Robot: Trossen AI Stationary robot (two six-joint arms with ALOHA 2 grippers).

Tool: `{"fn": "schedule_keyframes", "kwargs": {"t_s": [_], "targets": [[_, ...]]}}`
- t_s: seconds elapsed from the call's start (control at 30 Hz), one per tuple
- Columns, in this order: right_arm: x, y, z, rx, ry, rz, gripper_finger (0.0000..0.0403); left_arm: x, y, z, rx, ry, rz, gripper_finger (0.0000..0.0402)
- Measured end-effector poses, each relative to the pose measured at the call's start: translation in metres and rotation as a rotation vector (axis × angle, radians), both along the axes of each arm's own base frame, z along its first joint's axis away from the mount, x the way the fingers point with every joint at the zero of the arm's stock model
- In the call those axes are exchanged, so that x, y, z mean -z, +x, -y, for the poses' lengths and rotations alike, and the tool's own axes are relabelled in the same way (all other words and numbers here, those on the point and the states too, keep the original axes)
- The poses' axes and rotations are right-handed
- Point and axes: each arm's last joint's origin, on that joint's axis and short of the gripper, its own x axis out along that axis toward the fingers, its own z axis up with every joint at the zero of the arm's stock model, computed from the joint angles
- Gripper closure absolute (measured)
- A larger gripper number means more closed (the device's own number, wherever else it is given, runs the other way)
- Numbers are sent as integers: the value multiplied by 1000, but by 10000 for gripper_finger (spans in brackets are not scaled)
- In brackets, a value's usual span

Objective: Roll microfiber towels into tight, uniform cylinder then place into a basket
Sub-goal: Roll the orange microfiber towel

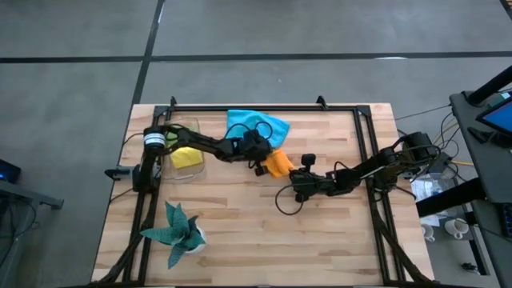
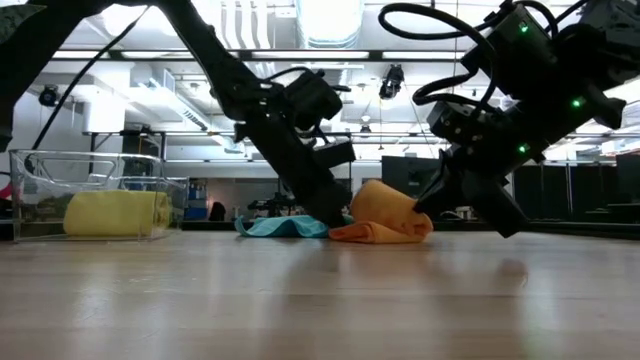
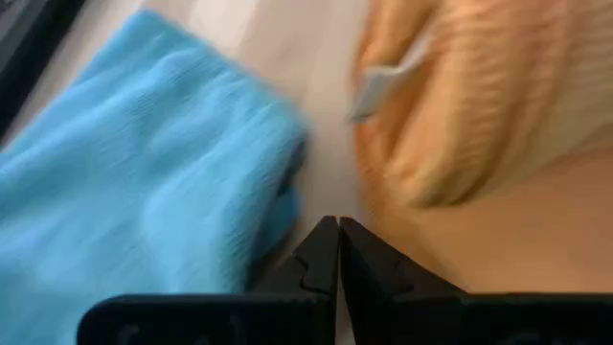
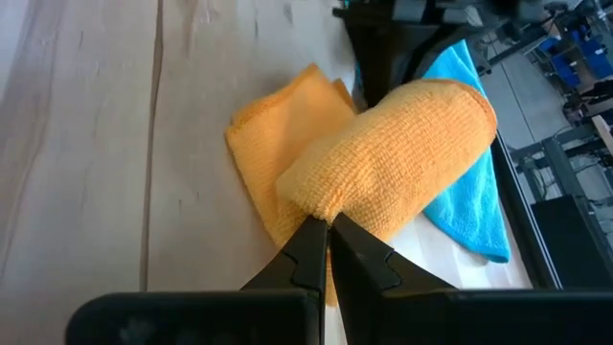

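A half-rolled orange towel [image 1: 278, 164] lies mid-table, with its roll [image 4: 402, 144] resting on its flat part [image 4: 273, 144]. My left gripper [image 3: 337, 228] is shut, its tips at the orange towel's left edge, next to the blue towel [image 1: 256, 126]. That blue towel lies spread flat behind. My right gripper [image 4: 329, 228] is shut at the roll's right end. At the left the clear basket [image 2: 90, 170] holds a rolled yellow towel [image 2: 115, 213]. My left gripper slants down from the table's left, and its shut fingertips [image 2: 338, 215] meet the left edge of the orange towel's flat part [image 3: 383, 240]; I cannot tell whether they press on cloth or table. My right gripper slants down from the table's right, and its shut fingertips [image 4: 316, 240] touch the lower rim of the roll's open end [image 4: 311, 196]. I cannot tell whether any cloth is pinched between them. The roll lies on the towel's flat part.
A dark teal plant in a white pot [image 1: 178, 232] stands near the front left. A black metal frame [image 1: 264, 106] runs along the table's far edge and both sides. Bare wood [image 1: 264, 240] lies between the towels and the near edge.
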Motion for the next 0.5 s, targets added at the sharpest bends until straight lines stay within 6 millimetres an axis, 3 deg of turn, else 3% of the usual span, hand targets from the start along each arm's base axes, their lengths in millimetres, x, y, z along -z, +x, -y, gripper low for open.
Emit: {"fn": "schedule_keyframes", "kwargs": {"t_s": [0.17, 0.5], "targets": [[-4, 5, 1, 7, 3, 16, 394, -3, -4, -1, -41, 25, -31, 402], [-11, 15, 7, -36, 47, 27, 394, 12, -15, 2, -65, -10, -16, 402]]}}
